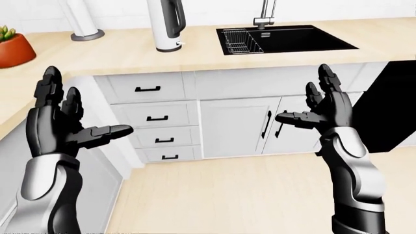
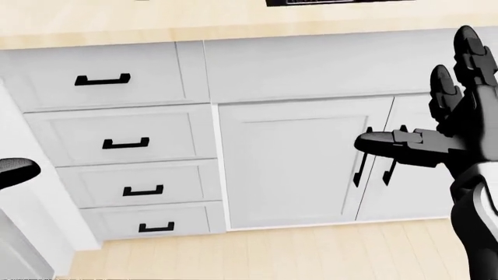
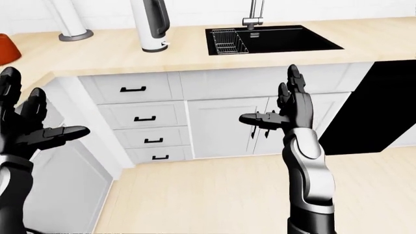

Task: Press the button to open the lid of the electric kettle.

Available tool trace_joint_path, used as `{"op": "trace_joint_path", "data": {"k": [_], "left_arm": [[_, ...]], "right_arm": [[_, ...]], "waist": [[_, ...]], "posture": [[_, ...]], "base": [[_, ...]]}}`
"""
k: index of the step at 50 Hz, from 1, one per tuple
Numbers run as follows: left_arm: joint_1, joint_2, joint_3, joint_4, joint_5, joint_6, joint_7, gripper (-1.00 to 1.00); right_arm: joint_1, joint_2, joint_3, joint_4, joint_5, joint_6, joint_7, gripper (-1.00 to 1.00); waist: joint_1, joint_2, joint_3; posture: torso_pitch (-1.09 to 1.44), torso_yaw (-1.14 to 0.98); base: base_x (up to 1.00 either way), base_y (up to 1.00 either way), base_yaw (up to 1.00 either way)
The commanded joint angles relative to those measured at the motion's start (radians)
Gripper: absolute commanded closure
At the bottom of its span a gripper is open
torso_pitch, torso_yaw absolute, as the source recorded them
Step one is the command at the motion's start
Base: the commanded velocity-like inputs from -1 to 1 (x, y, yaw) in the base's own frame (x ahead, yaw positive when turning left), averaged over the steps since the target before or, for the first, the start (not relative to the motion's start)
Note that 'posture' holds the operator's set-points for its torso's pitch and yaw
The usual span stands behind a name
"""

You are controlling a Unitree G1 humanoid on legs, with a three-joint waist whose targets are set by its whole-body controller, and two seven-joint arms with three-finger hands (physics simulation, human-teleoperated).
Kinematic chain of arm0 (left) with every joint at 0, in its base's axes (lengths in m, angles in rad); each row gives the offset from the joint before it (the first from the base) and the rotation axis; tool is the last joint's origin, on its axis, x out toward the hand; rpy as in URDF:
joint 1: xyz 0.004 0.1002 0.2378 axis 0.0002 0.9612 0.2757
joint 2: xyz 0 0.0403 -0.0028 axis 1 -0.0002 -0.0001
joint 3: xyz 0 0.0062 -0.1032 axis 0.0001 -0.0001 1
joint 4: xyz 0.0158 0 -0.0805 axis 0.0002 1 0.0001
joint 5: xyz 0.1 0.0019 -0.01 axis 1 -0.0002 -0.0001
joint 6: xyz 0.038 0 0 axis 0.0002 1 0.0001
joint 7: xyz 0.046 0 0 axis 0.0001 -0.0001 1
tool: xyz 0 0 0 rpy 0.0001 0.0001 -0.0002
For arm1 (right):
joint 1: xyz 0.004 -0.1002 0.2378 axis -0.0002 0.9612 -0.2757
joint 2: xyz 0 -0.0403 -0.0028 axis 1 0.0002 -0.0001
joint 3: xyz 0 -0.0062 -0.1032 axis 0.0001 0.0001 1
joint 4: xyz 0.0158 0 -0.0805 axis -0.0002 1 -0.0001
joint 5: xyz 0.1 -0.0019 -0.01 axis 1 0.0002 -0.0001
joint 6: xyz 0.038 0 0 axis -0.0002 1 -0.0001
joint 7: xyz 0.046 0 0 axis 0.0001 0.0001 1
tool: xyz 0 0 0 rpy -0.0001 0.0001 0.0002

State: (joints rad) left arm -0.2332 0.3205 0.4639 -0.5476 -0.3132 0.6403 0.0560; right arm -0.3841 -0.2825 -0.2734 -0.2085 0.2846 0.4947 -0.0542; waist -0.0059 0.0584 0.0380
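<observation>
Pale wood countertop [image 1: 117, 48] runs along the top of the left-eye view, and we sweep it from the left: an orange-red planter [image 1: 14, 48] with a bit of green sits at the far edge, then a white cylinder on a grey base [image 1: 86, 29], cut off by the frame.

Down low on the left, the left hand [image 1: 65, 119] is raised with its palm turned inward, fingers spread and thumb jutting toward the middle, gripping nothing at all. That looks like a ready pose held well short of the counter, not a reach.

Next along the counter stands the electric kettle [image 1: 166, 24], upright, near the counter's nearer edge, just left of the black sink [image 1: 286, 40]. It shows a slim white body with a dark handle down its right side and a white base; its top is out of frame, so the lid and the button cannot be seen. A wire rack [image 1: 242, 41] sits in the sink's left part under the faucet [image 1: 265, 14].

Below come white drawers [image 1: 152, 119] with black pulls, then cabinet doors [image 1: 237, 126]. On the right, the right hand [image 1: 325, 112] mirrors the left: splayed, empty, hovering before the doors, well apart from the kettle. My read: the approach is not yet made.
</observation>
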Motion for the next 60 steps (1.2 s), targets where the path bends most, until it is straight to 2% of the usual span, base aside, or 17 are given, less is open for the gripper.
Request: {"op": "trace_joint_path", "data": {"k": [1, 7, 14, 19, 20, 22, 28, 31, 33, 36, 42, 45, 46, 47, 50, 53, 60], "left_arm": [[-0.025, 0.013, -0.001, -0.037, -0.006, -0.03, -0.004, -1.0], [-0.019, 0.009, -0.006, -0.032, -0.002, -0.039, -0.009, -1.0], [-0.018, 0.008, -0.005, -0.037, 0.0, -0.035, -0.009, -1.0], [-0.015, 0.003, -0.007, -0.038, 0.002, -0.04, -0.011, -1.0], [-0.014, 0.003, -0.007, -0.039, 0.001, -0.039, -0.011, -1.0], [-0.014, 0.004, -0.002, -0.041, -0.003, -0.036, -0.011, -1.0], [-0.02, 0.004, -0.009, -0.039, -0.002, -0.033, -0.007, -1.0], [-0.019, 0.005, -0.009, -0.042, -0.002, -0.032, -0.008, -1.0], [-0.021, 0.008, -0.004, -0.045, -0.005, -0.027, -0.008, -1.0], [-0.02, 0.007, -0.005, -0.046, -0.005, -0.027, -0.007, -1.0], [-0.023, 0.01, 0.001, -0.05, -0.013, -0.019, -0.002, -1.0], [-0.026, 0.014, 0.006, -0.054, -0.02, -0.013, 0.002, -1.0], [-0.024, 0.014, 0.005, -0.052, -0.019, -0.016, 0.002, -1.0], [-0.024, 0.014, 0.005, -0.052, -0.02, -0.016, 0.003, -1.0], [-0.025, 0.016, 0.006, -0.052, -0.021, -0.015, 0.004, -1.0], [-0.025, 0.017, 0.006, -0.054, -0.024, -0.013, 0.006, -1.0], [-0.029, 0.02, 0.008, -0.054, -0.027, -0.011, 0.008, -1.0]], "right_arm": [[-0.031, -0.018, -0.019, -0.038, -0.008, -0.031, -0.004, -1.0], [-0.024, -0.014, -0.018, -0.05, -0.01, -0.032, 0.001, -1.0], [-0.023, -0.013, -0.017, -0.05, -0.017, -0.039, 0.009, -1.0], [-0.023, -0.013, -0.018, -0.068, -0.014, -0.023, 0.01, -1.0], [-0.027, -0.014, -0.019, -0.066, -0.015, -0.023, 0.01, -1.0], [-0.021, -0.011, -0.017, -0.064, -0.016, -0.029, 0.011, -1.0], [-0.019, -0.009, -0.016, -0.063, -0.019, -0.032, 0.017, -1.0], [-0.024, -0.008, -0.015, -0.065, -0.018, -0.026, 0.013, -1.0], [-0.022, -0.009, -0.016, -0.074, -0.015, -0.021, 0.014, -1.0], [-0.019, -0.006, -0.014, -0.071, -0.017, -0.025, 0.015, -1.0], [-0.017, -0.007, -0.017, -0.078, -0.014, -0.021, 0.017, -1.0], [-0.017, -0.007, -0.017, -0.09, -0.009, -0.011, 0.016, -1.0], [-0.016, -0.008, -0.016, -0.092, -0.013, -0.014, 0.017, -1.0], [-0.016, -0.007, -0.015, -0.093, -0.013, -0.014, 0.017, -1.0], [-0.017, -0.006, -0.016, -0.092, -0.013, -0.012, 0.017, -1.0], [-0.016, -0.004, -0.017, -0.096, -0.008, -0.006, 0.016, -1.0], [-0.021, -0.006, -0.02, -0.096, 0.001, 0.002, 0.012, -1.0]], "waist": [[-0.005, -0.005, -0.018], [-0.001, -0.047, -0.013], [0.007, -0.059, -0.007], [0.013, -0.126, -0.009], [0.006, -0.091, -0.007], [0.009, -0.107, -0.007], [0.0, -0.065, 0.005], [-0.01, -0.021, -0.004], [-0.013, 0.032, -0.023], [-0.001, 0.021, 0.003], [0.028, -0.029, -0.002], [0.042, -0.098, -0.003], [0.025, -0.151, -0.022], [0.029, -0.104, 0.009], [0.013, -0.12, -0.014], [0.0, -0.106, -0.009], [-0.018, -0.023, -0.02]], "posture": [[0.0, 0.0], [0.0, 0.0], [0.0, 0.0], [0.0, 0.0], [0.0, 0.0], [0.0, 0.0], [0.0, 0.0], [0.0, 0.0], [0.0, 0.0], [0.0, 0.0], [0.0, 0.0], [0.0, 0.0], [0.0, 0.0], [0.0, 0.0], [0.0, 0.0], [0.0, 0.0], [0.0, 0.0]], "base": [[0.07, 0.2, 0.0], [0.11, 0.17, 0.0], [0.25, 0.01, 0.0], [0.27, 0.01, 0.0], [0.29, 0.0, 0.0], [0.3, 0.0, 0.0], [0.4, 0.0, 0.0], [0.43, 0.01, 0.0], [0.43, 0.01, 0.0], [0.44, 0.0, 0.0], [0.43, 0.04, 0.0], [0.43, 0.26, 0.0], [0.45, 0.39, 0.0], [0.44, 0.41, 0.0], [0.43, 0.46, 0.0], [0.44, 0.49, 0.0], [0.43, 0.5, 0.0]]}}
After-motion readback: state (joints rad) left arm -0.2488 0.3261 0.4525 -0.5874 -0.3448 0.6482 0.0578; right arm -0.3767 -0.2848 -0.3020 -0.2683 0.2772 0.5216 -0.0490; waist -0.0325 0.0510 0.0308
